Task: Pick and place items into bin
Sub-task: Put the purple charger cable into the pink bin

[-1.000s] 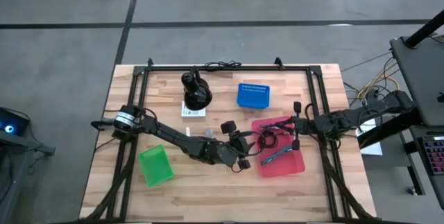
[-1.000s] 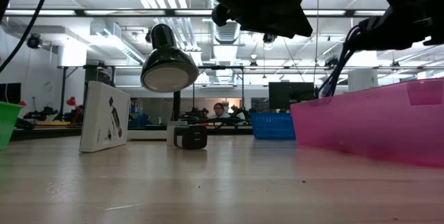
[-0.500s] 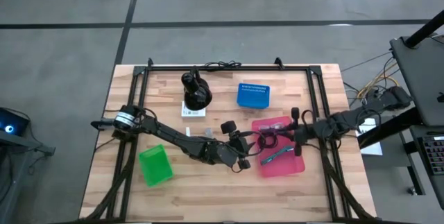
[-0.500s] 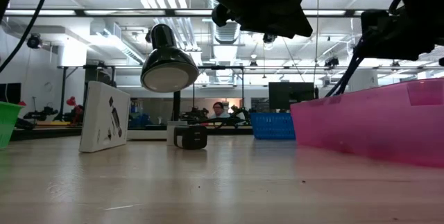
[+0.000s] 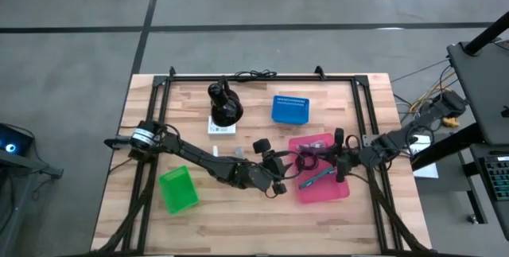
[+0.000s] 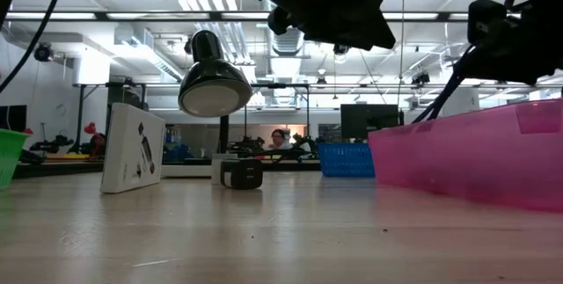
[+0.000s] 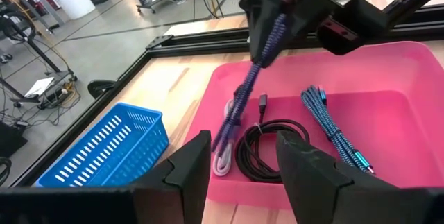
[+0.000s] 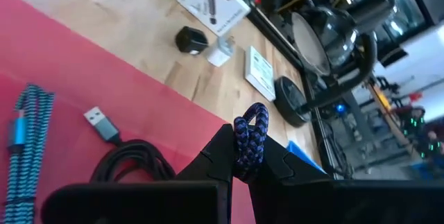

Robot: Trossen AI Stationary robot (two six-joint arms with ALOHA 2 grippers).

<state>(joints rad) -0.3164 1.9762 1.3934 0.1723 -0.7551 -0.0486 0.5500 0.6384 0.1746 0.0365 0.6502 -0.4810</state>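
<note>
A pink bin (image 5: 334, 190) stands right of the table's middle. On its floor lie a black coiled cable (image 7: 270, 148) and a teal braided cable (image 7: 333, 127). My right gripper (image 8: 248, 159) hovers over the bin, shut on a purple braided cable (image 7: 243, 96). My left gripper (image 7: 243, 156) is open and empty, just left of the bin (image 5: 278, 184). A small dark block (image 8: 191, 40), a white box (image 8: 211, 5) and a white card (image 8: 260, 68) rest on the table near the large black rounded object (image 5: 225, 106). My right gripper pinches a folded loop of the purple cable (image 8: 250, 135) between its two fingers, and the fold sticks out past the fingertips. In the left wrist view the cable hangs slack below the gripper. Its lower end (image 7: 222, 160) hangs above the bin's floor.
A blue basket (image 5: 289, 108) sits at the bin's far side and a green bin (image 5: 177, 189) near the left front. A black frame (image 5: 262, 76) runs around the table. Bare wood lies along the near edge (image 5: 238, 225).
My right gripper has moved toward the table's near edge above the pink bin, keeping its hold on the purple cable.
</note>
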